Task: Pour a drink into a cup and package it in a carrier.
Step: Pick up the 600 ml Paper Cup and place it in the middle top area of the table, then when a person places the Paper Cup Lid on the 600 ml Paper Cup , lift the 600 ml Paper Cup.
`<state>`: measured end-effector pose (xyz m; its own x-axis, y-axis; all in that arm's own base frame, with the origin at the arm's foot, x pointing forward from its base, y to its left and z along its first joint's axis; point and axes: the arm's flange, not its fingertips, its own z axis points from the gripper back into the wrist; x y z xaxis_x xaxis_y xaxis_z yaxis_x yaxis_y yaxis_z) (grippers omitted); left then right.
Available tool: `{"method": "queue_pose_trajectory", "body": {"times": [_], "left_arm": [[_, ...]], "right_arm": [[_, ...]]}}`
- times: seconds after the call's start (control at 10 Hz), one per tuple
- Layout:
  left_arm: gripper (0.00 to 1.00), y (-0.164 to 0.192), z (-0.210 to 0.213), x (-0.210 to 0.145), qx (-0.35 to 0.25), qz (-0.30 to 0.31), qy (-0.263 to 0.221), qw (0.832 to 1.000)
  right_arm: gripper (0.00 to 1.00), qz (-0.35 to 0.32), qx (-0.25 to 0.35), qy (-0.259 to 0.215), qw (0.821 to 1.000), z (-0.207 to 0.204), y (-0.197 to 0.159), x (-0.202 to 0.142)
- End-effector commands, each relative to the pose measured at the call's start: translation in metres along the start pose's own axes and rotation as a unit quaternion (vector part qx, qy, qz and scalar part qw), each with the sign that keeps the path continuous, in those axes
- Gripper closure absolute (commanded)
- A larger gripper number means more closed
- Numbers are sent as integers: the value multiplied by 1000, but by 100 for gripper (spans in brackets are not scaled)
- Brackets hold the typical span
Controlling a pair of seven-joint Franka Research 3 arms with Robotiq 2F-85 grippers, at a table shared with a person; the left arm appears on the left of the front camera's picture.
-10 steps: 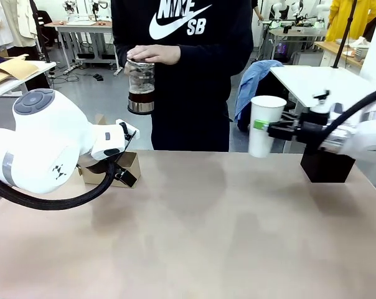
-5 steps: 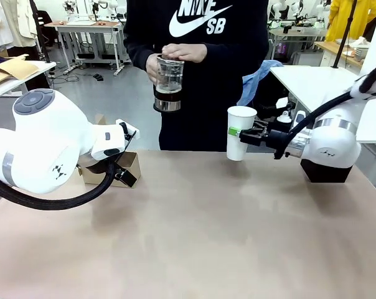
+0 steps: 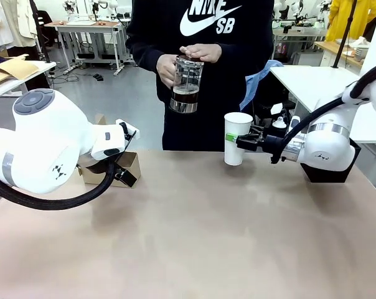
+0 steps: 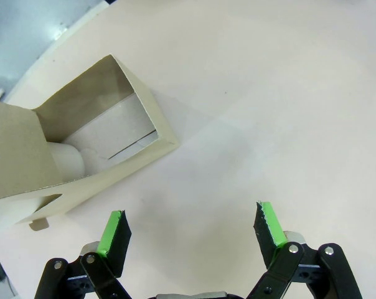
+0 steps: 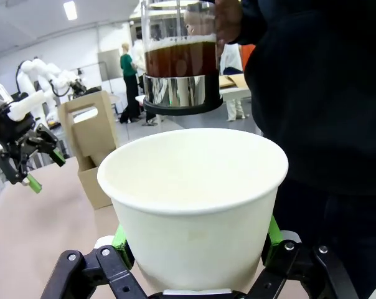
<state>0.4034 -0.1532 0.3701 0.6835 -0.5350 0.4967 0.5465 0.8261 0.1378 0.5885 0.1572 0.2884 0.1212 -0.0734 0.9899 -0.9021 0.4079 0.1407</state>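
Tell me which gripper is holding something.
The right gripper: it is shut on the cup. The left gripper is open and empty above the table, beside the carrier.

Front view: carrier (image 3: 127, 167) sits mostly behind the left arm (image 3: 45, 146), so its slots can't be made out. Left wrist view: the carrier runs off the left edge and its inside is partly shadowed. Right wrist view: cup (image 5: 194, 205) covers the right gripper (image 5: 195, 240) fingers, with just green pad (image 5: 119, 238) slivers either side. Cup base is cut by the bottom edge, jug (image 5: 178, 68) lid by the top.
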Motion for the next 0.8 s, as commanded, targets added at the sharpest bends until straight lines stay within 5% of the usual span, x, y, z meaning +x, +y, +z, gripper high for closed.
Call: {"method": "queue_pose_trajectory", "body": {"times": [0.0, 0.7], "left_arm": [[0, 1, 0, 0, -1, 1, -1, 1000], [0, 1, 0, 0, -1, 1, -1, 1000]], "right_arm": [[9, 1, 0, -5, 1000, 1, 2, 6], [9, 1, 0, -5, 1000, 1, 2, 6]]}}
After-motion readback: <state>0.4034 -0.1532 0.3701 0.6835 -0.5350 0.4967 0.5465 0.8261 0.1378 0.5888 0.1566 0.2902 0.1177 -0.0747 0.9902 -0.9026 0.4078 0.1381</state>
